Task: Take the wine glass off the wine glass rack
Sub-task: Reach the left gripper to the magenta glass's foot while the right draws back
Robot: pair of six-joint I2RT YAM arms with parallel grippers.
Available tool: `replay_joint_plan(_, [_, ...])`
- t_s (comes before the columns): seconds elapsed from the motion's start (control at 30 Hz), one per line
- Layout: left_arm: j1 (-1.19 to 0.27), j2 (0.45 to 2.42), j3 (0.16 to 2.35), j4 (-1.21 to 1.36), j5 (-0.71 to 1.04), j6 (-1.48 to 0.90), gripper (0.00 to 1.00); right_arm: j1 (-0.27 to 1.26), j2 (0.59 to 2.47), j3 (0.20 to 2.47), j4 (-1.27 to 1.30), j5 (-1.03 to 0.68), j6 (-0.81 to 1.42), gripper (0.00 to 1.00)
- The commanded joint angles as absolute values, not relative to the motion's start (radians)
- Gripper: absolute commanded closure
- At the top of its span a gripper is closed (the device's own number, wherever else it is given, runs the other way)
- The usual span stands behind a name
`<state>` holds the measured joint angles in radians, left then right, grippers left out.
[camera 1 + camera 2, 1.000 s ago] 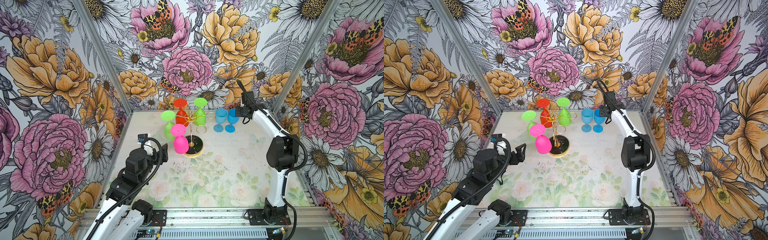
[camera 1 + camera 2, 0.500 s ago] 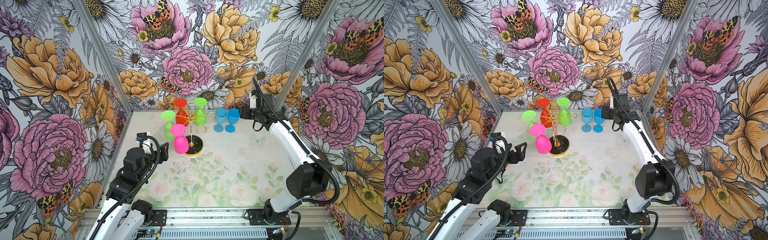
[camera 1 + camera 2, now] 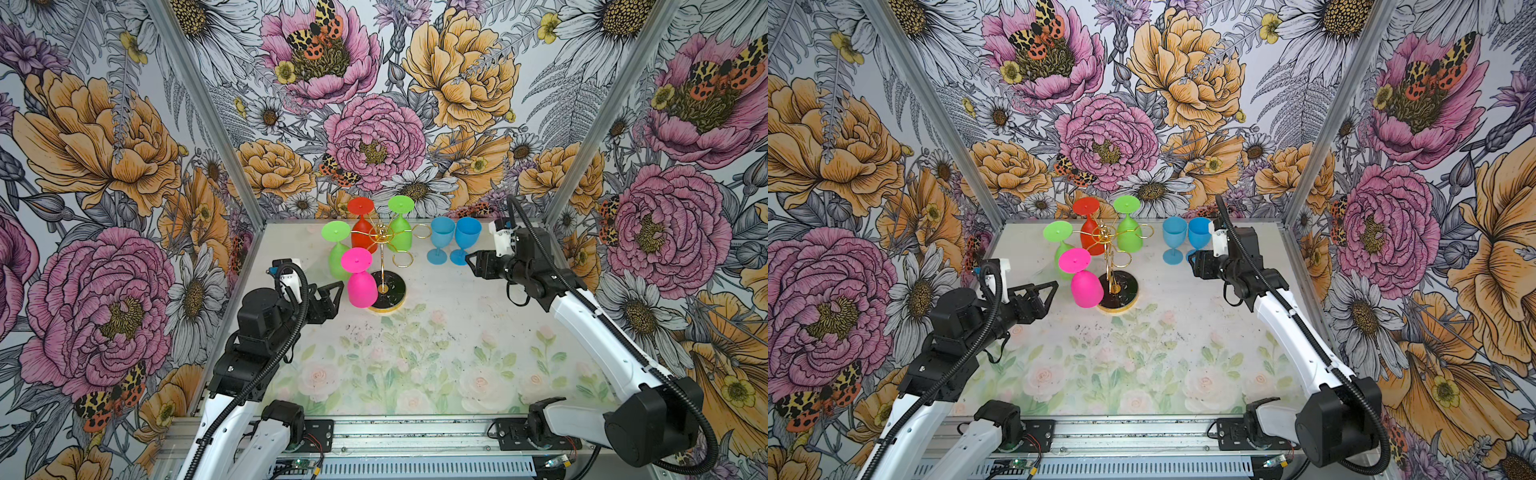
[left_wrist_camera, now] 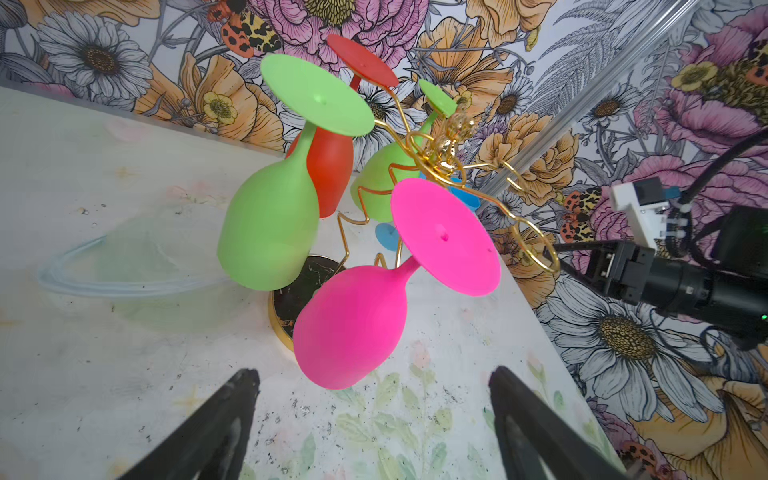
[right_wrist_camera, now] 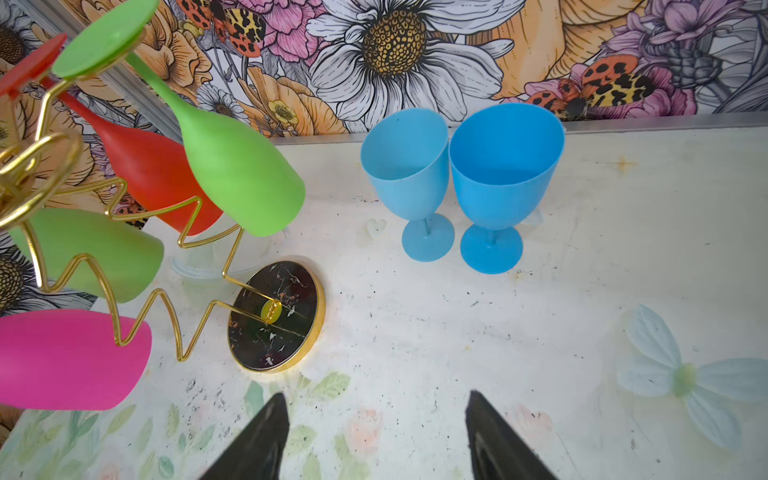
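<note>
So the table [image 3: 457,324] has a washed-out print of roses and leaves, heavier toward its front edge, with dark specks [image 3: 357,330] scattered around the middle and a pale blue butterfly [image 5: 685,378] printed over toward the right edge. Wallpaper [image 3: 374,137] full of big pink and orange flowers, daisies and spotted moths covers the three walls around it, with bare metal posts [image 3: 208,116] rising at the two back corners. A metal rail [image 3: 415,434] runs along the front edge.
</note>
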<state>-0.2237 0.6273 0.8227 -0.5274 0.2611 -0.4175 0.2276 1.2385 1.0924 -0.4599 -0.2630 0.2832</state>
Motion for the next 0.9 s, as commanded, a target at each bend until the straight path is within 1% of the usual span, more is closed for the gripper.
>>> replay_joint_plan(0.0, [-0.207,0.646,0.869,-0.505,0.368,-0.489,0.11,0.243,1.167,1.017,-0.376,-0.298,0.294,0.32])
replay_joint_plan(0.13, [-0.189,0.69,0.896,-0.481,0.425,-0.562,0.14,0.261,1.093,0.926,-0.337,-0.308,0.293,0.32])
replay_joint_plan(0.27, [-0.173,0.761,0.929,-0.467,0.472,-0.636,0.21,0.268,1.043,0.876,-0.319,-0.307,0.29,0.32])
replay_joint_plan(0.4, [-0.17,0.819,0.962,-0.463,0.47,-0.681,0.27,0.271,1.014,0.851,-0.316,-0.308,0.275,0.32])
replay_joint_plan(0.57, [-0.167,0.887,0.989,-0.444,0.519,-0.737,0.38,0.275,0.978,0.83,-0.312,-0.302,0.276,0.32])
replay_joint_plan(0.67, [-0.167,0.91,0.999,-0.437,0.529,-0.755,0.42,0.276,0.964,0.821,-0.311,-0.298,0.279,0.32])
replay_joint_plan(0.73, [-0.167,0.914,1.0,-0.425,0.532,-0.767,0.47,0.276,0.961,0.816,-0.309,-0.298,0.281,0.32])
replay_joint_plan(0.87, [-0.164,0.925,1.003,-0.422,0.537,-0.784,0.51,0.275,0.957,0.813,-0.308,-0.296,0.284,0.32])
